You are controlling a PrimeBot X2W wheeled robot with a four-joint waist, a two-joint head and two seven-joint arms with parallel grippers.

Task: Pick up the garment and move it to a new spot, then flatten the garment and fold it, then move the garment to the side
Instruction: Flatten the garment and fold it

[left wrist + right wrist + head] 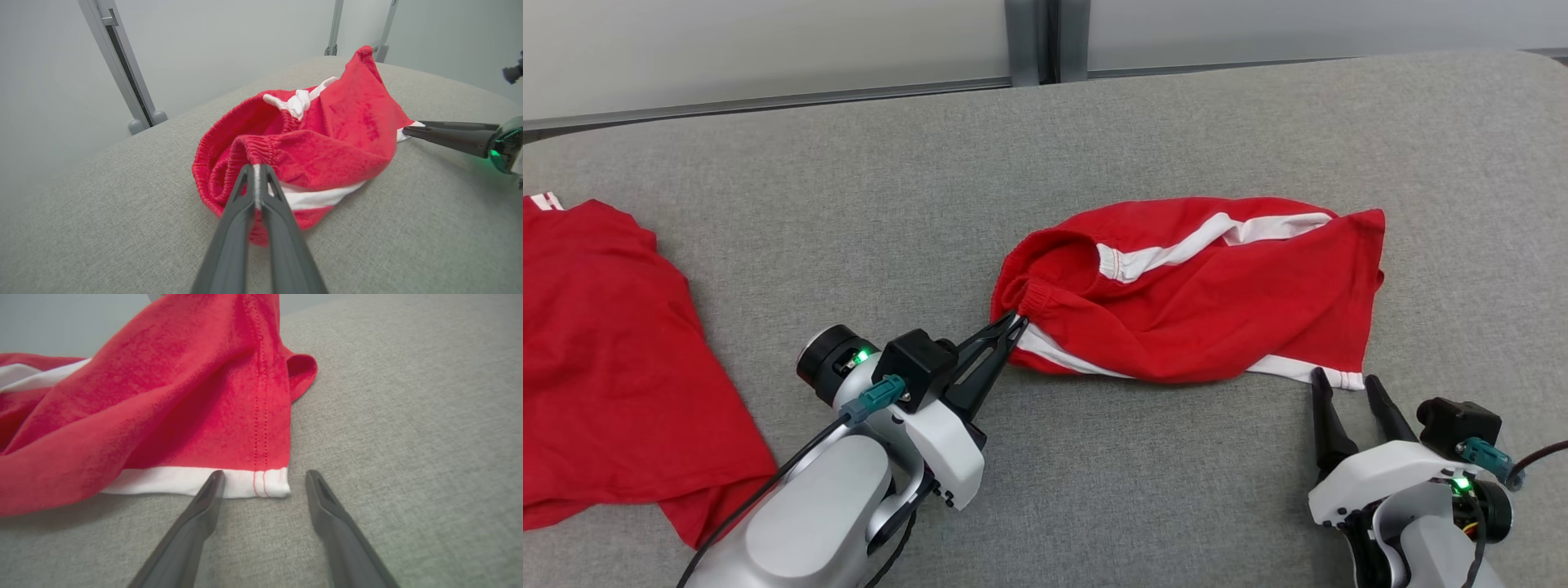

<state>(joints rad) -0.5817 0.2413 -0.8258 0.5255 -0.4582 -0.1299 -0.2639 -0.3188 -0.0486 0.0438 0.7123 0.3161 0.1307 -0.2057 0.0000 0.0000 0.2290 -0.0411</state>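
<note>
— Where's the garment [1209, 302]?
— Right of centre on the desk [1094, 122]. My left pincer [1015, 325] is clamped on its near-left waistband [261, 149]. My right pincer [1344, 376], fingers apart, straddles its white hem corner [269, 488].
— Anything unclear?
— Whether the right one touches cloth.

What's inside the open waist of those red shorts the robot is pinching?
Through the waist opening of the shorts you can see red inner fabric and the bunched end of a white side stripe. Deeper inside is hidden by folded cloth. The left gripper is clamped on the elastic waistband.
</note>
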